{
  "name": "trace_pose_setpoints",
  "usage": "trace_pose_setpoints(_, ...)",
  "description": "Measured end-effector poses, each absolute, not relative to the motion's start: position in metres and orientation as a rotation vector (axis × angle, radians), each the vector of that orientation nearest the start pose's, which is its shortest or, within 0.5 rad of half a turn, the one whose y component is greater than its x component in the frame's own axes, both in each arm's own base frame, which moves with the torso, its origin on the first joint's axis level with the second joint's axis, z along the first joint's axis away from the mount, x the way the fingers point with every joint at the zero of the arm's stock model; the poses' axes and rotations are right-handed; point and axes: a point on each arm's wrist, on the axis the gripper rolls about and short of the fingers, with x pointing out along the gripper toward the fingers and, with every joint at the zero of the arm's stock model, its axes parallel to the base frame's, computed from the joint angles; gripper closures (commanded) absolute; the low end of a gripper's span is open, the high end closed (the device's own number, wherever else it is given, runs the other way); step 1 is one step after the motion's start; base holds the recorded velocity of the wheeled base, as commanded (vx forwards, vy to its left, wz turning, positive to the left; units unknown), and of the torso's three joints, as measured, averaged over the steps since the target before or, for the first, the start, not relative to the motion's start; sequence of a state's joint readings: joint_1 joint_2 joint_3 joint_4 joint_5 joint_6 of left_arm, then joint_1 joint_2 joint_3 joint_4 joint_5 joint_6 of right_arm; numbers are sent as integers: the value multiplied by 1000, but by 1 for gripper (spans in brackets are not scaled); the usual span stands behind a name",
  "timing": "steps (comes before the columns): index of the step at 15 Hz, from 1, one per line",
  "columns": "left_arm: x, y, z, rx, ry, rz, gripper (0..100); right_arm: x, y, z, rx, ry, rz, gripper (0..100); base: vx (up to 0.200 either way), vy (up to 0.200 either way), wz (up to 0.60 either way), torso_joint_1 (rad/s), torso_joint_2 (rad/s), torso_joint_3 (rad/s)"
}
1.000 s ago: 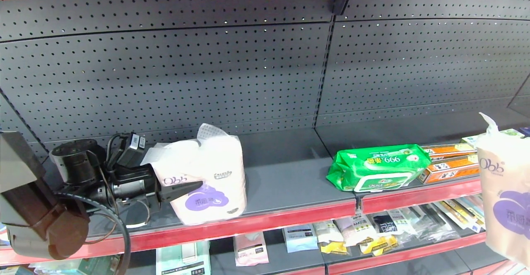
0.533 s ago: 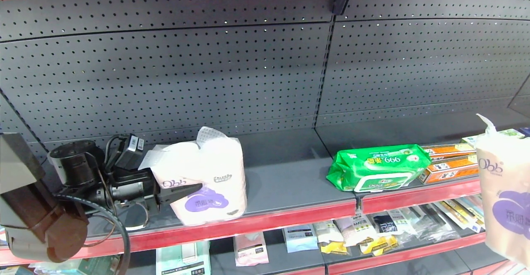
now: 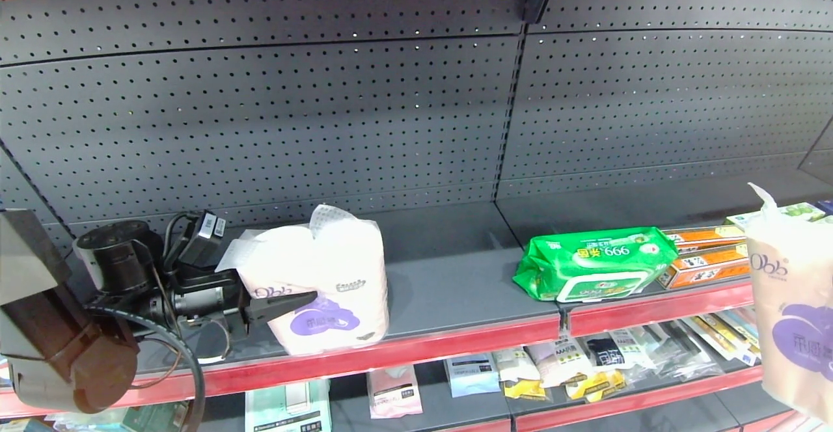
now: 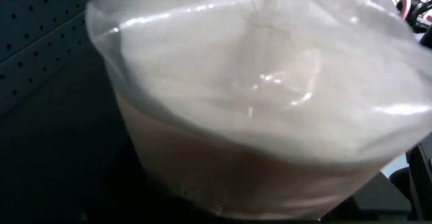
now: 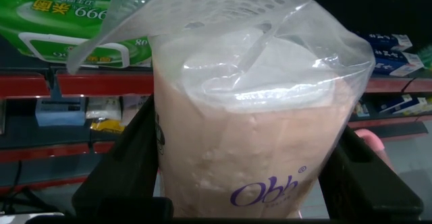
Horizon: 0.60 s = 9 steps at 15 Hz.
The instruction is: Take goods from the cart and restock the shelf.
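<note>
A white paper-roll pack [image 3: 325, 276] with a purple print stands upright on the left part of the grey shelf [image 3: 455, 289], near its red front lip. My left gripper [image 3: 306, 289] is shut on this pack from the left side, one black finger [image 3: 280, 303] lying along its front. The same pack [image 4: 256, 109] is close up in the left wrist view. A second, matching pack [image 3: 791, 315] hangs in the air at the far right, in front of and below the shelf lip. My right gripper [image 5: 243, 126] is shut on that pack [image 5: 250, 150], a black finger on each side.
A green wet-wipes pack [image 3: 595, 263] lies on the shelf right of centre, with orange boxes [image 3: 706, 256] beside it. Bare shelf lies between the left pack and the wipes. A pegboard wall [image 3: 325, 107] backs the shelf. Small packets [image 3: 566, 360] fill the lower shelf.
The left pack has sunk slightly onto the shelf, with the left gripper staying at about the same height. The right pack has edged slightly left and down.
</note>
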State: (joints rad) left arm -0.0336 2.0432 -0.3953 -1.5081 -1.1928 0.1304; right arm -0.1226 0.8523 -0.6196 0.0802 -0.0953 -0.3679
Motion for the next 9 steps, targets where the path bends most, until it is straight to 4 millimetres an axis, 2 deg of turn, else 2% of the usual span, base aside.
trace_pose_setpoints(9,282,-32,68,14,75,-1228,100,87,-13,228,-359,349,-157,100,0,0,0,0,0,0)
